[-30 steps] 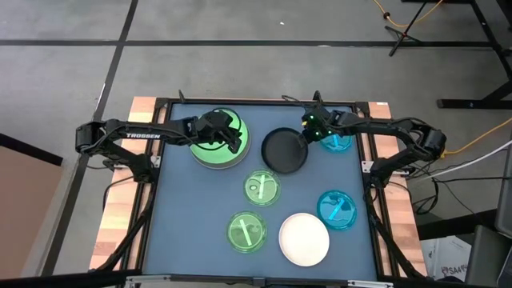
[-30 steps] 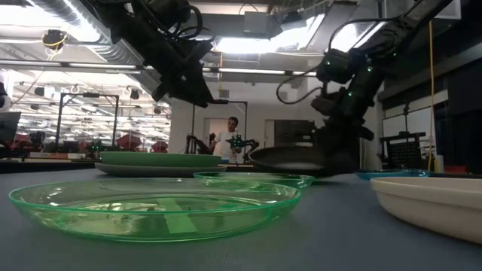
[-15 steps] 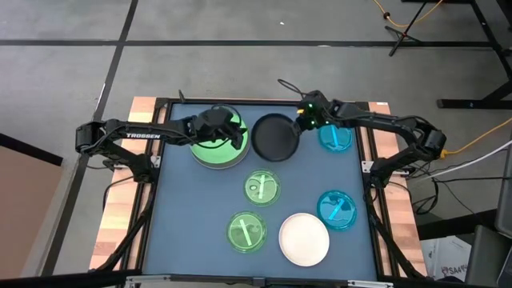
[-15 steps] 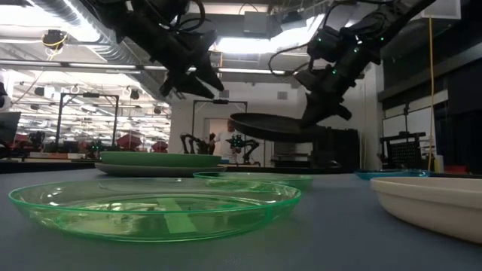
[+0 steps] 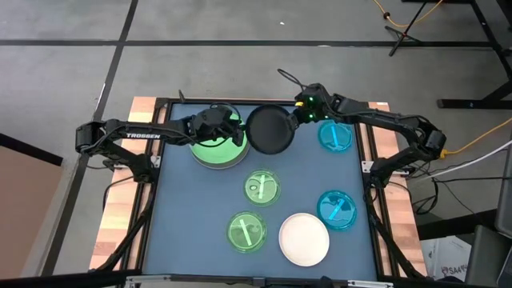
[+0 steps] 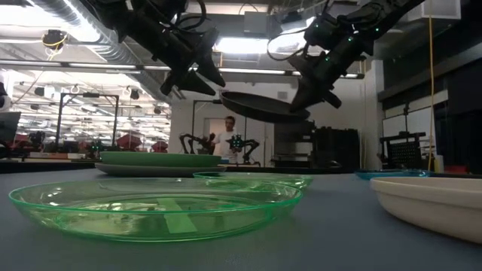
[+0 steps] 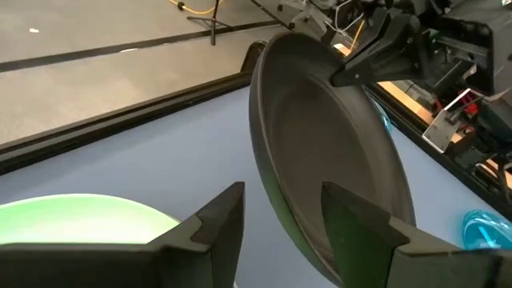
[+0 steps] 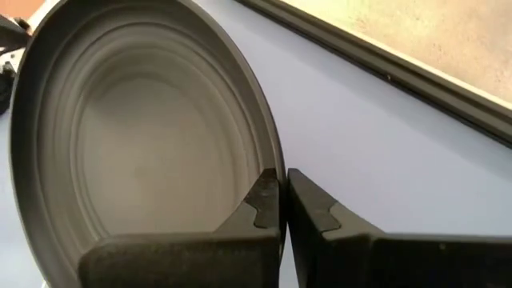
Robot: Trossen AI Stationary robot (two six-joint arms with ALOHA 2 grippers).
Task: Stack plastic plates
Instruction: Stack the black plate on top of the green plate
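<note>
Aloft, right claw (image 5: 298,122) pinching black plate (image 5: 268,131), tilted

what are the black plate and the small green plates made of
Black plate: looks like opaque matte plastic, with moulded concentric rings and a dull sheen, pinched at its rim in the right pincer. Small green plates: probably clear-tinted glossy plastic; the table shows through them.

Bright backlight in low view, arms in silhouette.
</note>
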